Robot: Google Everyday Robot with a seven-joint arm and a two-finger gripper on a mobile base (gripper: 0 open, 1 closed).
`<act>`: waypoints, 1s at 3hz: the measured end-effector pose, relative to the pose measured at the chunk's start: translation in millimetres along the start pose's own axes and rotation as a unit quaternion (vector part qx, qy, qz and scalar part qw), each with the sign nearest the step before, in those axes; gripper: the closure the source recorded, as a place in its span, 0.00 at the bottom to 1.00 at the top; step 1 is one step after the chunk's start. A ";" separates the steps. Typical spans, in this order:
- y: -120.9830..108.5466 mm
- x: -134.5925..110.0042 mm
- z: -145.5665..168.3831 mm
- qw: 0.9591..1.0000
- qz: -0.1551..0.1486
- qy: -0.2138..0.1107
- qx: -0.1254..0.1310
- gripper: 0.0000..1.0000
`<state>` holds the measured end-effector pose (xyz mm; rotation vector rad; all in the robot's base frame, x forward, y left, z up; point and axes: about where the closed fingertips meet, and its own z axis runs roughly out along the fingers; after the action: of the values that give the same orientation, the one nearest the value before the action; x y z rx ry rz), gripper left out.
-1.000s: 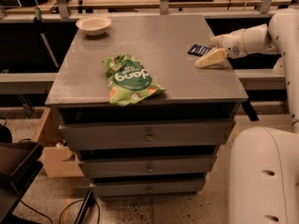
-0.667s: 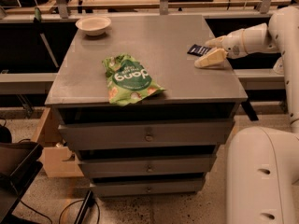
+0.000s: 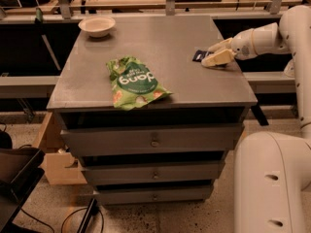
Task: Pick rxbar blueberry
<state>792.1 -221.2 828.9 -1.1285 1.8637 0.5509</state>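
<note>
The rxbar blueberry (image 3: 198, 55) is a small dark navy wrapper lying flat near the right edge of the grey cabinet top (image 3: 165, 38). My gripper (image 3: 212, 55) reaches in from the right, low over the top, with its cream fingers (image 3: 219, 58) closing at the bar's right end. The fingers cover part of the bar; only its left end shows. I cannot tell whether the fingers touch it.
A large green snack bag (image 3: 134, 82) lies near the front middle of the top. A white bowl (image 3: 96, 26) stands at the back left corner. Drawers (image 3: 154, 141) are below the top. My white base (image 3: 272, 183) stands at the front right.
</note>
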 end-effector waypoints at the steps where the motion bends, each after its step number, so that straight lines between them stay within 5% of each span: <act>1: 0.5 -1.6 -0.8 1.000 0.000 0.000 0.000 1.00; 3: 0.6 -2.2 -1.1 1.000 0.000 0.000 0.000 1.00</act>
<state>791.6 -220.6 831.3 -1.1288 1.8632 0.5508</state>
